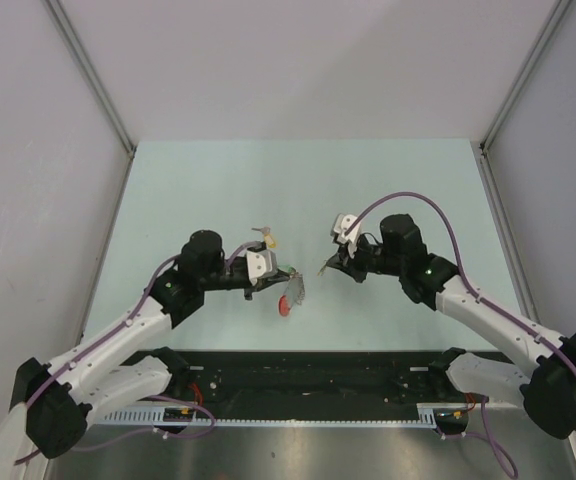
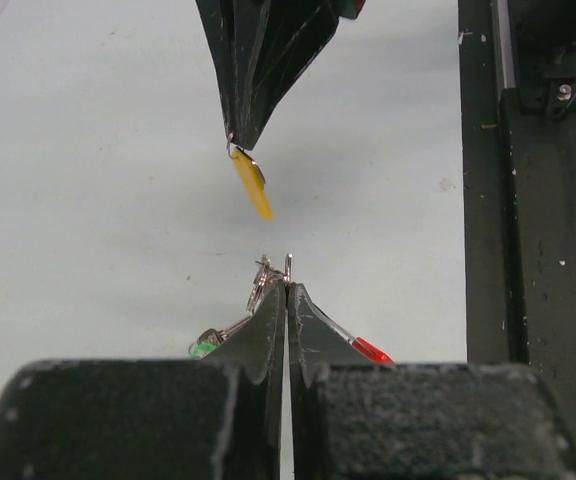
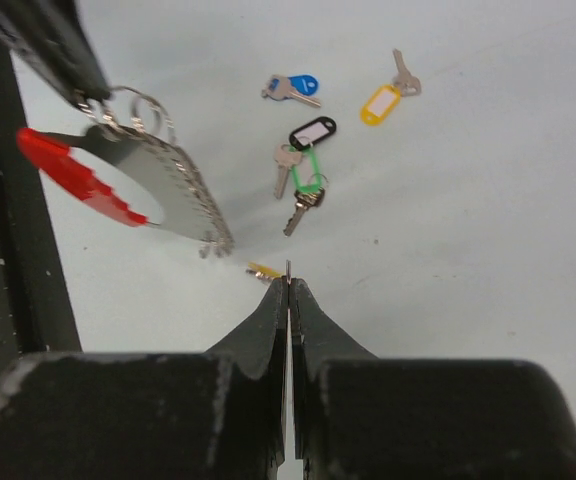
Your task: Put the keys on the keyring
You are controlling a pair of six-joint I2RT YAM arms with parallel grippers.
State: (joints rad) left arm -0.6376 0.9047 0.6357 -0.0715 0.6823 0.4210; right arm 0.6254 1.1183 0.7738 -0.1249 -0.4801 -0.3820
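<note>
My left gripper (image 2: 287, 285) is shut on the keyring's thin metal loop. The keyring (image 3: 158, 185) hangs in the air, with a red plastic arc (image 3: 73, 170) and a grey toothed metal part; in the top view it is at the table's middle (image 1: 292, 292). A green-tagged key (image 2: 202, 349) lies on the table below my left fingers. My right gripper (image 3: 288, 283) is shut on the small ring of a yellow-tagged key (image 2: 252, 185), held just right of the keyring and apart from it. Several loose keys lie beyond: blue (image 3: 293, 88), yellow-tagged (image 3: 380, 103), black-tagged (image 3: 313, 132) and green-looped (image 3: 308, 178).
The loose keys show as a small cluster (image 1: 266, 238) behind the left gripper on the pale green table (image 1: 218, 190). A black rail (image 1: 308, 375) runs along the near edge between the arm bases. Grey walls enclose the table on three sides.
</note>
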